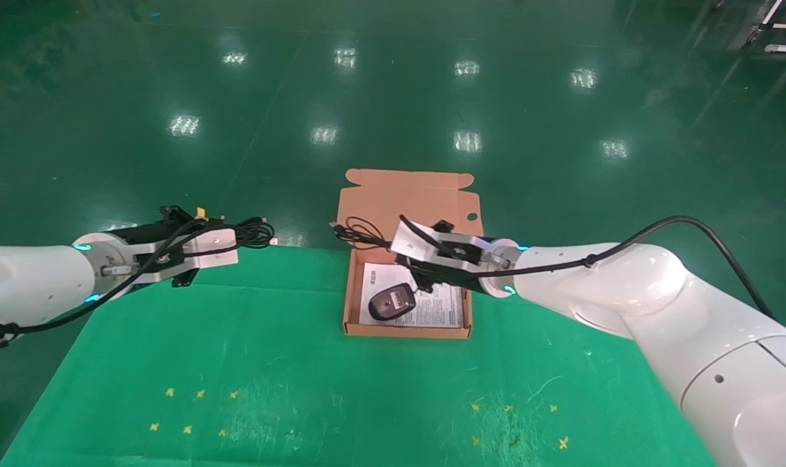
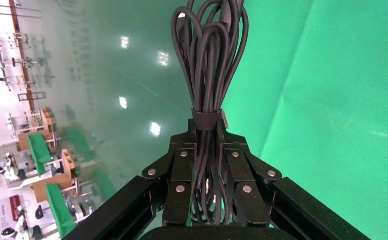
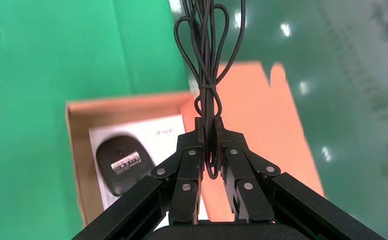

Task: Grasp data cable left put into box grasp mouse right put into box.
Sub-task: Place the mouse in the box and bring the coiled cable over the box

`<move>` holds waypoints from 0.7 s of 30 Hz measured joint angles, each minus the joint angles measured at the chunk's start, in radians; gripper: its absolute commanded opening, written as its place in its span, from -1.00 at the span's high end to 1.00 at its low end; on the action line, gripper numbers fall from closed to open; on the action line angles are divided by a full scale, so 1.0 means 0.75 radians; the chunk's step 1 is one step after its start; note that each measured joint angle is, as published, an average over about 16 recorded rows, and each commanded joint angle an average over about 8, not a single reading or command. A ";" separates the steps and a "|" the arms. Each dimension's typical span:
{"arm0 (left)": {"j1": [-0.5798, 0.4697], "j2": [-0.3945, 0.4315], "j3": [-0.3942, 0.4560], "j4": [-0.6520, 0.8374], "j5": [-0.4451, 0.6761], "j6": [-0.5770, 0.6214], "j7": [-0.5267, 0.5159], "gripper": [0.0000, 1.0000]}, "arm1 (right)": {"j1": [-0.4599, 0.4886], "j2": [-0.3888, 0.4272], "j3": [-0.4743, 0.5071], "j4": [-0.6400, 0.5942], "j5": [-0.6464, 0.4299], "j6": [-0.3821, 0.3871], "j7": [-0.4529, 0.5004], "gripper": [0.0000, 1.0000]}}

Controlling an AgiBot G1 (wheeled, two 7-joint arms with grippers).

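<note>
You will find print in three places, and none can be read. The white leaflet [image 1: 432,305] lying in the box [image 1: 357,321] carries rows of dark print, with a short reddish line near one edge in the right wrist view, but no word can be made out. The mouse [image 3: 121,169] lies underside up on that leaflet and bears a small white label [image 3: 126,161] with dark marks on it; you cannot read those either. A far-off board at the lower left of the left wrist view also carries print.
</note>
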 measured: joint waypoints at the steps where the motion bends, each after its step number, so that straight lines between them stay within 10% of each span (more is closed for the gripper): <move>1: 0.000 0.000 0.000 0.000 0.000 0.000 0.000 1.00 | 0.000 0.000 -0.010 -0.011 0.007 0.004 0.006 1.00; 4: 0.000 0.000 0.000 0.000 0.000 0.000 0.000 1.00 | 0.001 0.000 -0.036 -0.039 0.023 0.011 0.023 0.97; 12: 0.001 0.001 0.000 0.001 -0.001 0.001 0.000 1.00 | 0.001 0.004 -0.090 -0.067 0.051 0.016 0.057 -0.98; 21: 0.001 0.032 0.010 0.025 -0.041 -0.016 0.023 1.00 | -0.002 0.036 -0.115 -0.031 0.064 0.016 0.083 -1.00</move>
